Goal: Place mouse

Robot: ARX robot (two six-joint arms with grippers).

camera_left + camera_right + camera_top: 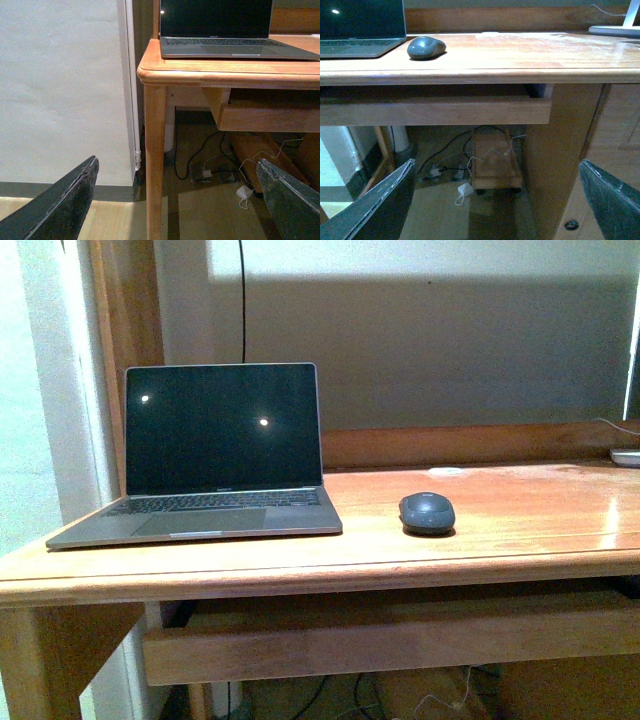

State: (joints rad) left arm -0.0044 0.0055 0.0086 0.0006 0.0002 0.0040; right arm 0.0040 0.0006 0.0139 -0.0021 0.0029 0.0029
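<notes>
The dark grey oval mouse (427,512) sits on the wooden desk (520,540), just right of the open laptop (215,455). It also shows in the right wrist view (425,47) near the desk's front edge. My left gripper (177,200) is open and empty, held below desk height in front of the desk's left leg (155,165). My right gripper (495,200) is open and empty, low in front of the desk, below its edge. Neither arm shows in the front view.
A small flat white disc (446,471) lies at the back of the desk. A white device with a cable (626,455) sits at the far right. A drawer front (435,110) hangs under the desktop. Cables and a white adapter (464,190) lie on the floor.
</notes>
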